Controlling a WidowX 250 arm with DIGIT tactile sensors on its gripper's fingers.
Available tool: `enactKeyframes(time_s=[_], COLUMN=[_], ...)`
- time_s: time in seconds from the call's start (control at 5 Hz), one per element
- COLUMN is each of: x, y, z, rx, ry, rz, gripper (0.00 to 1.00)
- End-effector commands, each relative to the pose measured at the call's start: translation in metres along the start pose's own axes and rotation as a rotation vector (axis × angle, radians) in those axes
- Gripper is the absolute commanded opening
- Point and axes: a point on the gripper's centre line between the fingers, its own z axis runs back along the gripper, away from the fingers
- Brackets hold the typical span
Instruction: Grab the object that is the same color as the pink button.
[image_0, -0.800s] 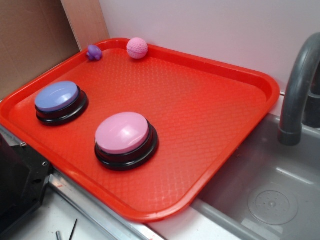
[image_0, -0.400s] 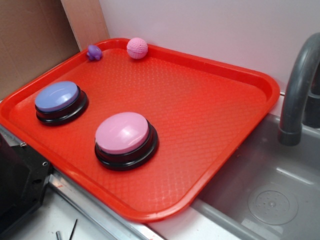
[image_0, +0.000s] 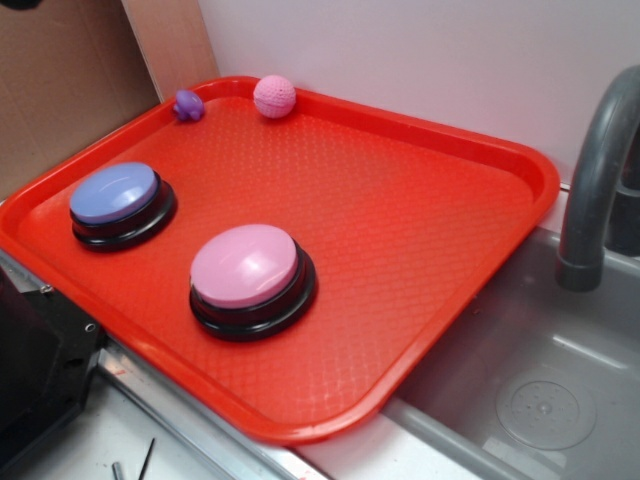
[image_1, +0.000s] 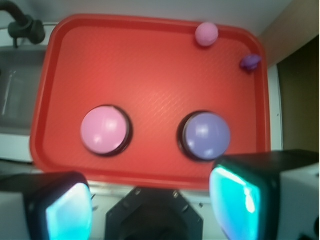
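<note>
A small bumpy pink ball (image_0: 274, 96) lies at the far rim of the red tray (image_0: 420, 250), next to a small purple toy figure (image_0: 188, 105). The large pink domed button (image_0: 245, 265) on a black base stands near the tray's front edge. In the wrist view the ball (image_1: 206, 33) is at the top right and the pink button (image_1: 102, 130) at centre left. My gripper (image_1: 150, 207) is open and empty, high above the tray's near edge, far from the ball. It is outside the exterior view.
A blue-lilac domed button (image_0: 115, 195) on a black base stands at the tray's left; it also shows in the wrist view (image_1: 206, 135). A grey sink (image_0: 540, 390) with a faucet (image_0: 595, 180) is on the right. Cardboard (image_0: 60, 90) and a white wall stand behind.
Nothing on the tray has moved. A small dark shape has appeared at the top left corner of the exterior view.
</note>
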Motion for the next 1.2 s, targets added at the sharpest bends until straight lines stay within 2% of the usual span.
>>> enactKeyframes(time_s=[0.0, 0.2, 0.4, 0.6, 0.8, 1.0], x=[0.036, 0.054, 0.070, 0.083, 0.109, 0.129], y=[0.032, 0.046, 0.071, 0.088, 0.104, 0.106], z=[-0.031, -0.051, -0.075, -0.095, -0.121, -0.142], rx=[0.069, 0.130, 0.204, 0.228, 0.261, 0.264], ry=[-0.045, -0.104, -0.110, -0.113, -0.168, -0.207], rz=[-0.058, -0.086, -0.026, 0.020, 0.105, 0.109], gripper=[1.00, 1.00, 1.00, 1.00, 1.00, 1.00])
